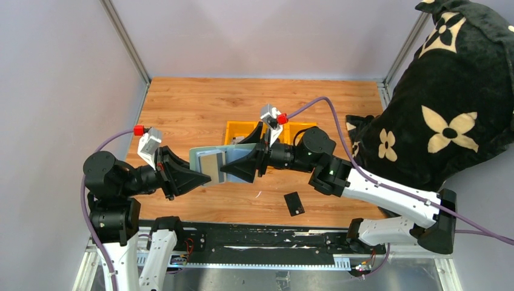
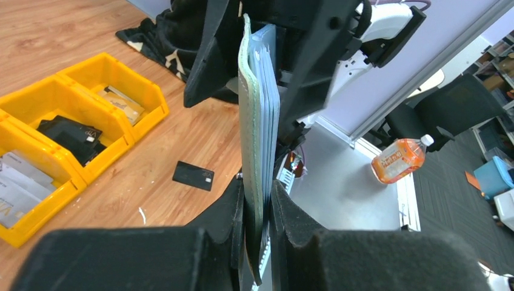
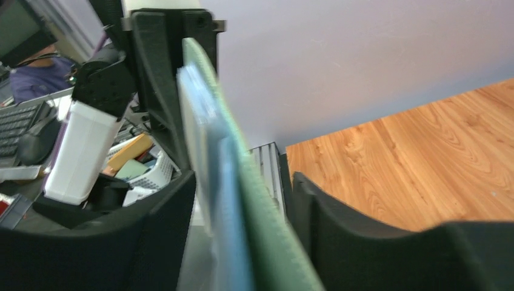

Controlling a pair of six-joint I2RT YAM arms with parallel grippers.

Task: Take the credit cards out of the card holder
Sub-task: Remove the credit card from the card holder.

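The card holder (image 2: 254, 109) stands clamped in left pincer (image 2: 257, 185).

1. The card holder (image 1: 195, 160) is pale grey-green outside and light blue inside.
2. One credit card (image 1: 294, 203) is plain black.
3. The bins (image 1: 233, 127) are yellow.
4. The desk (image 1: 200, 103) shows orange-brown wood grain.
5. The cloth (image 1: 448, 115) is black with cream flowers.

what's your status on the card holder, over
Left gripper shut on card holder, held clear of table. Right gripper open, jaws straddling its opposite edge. One black card lying on table. Nothing blocking.
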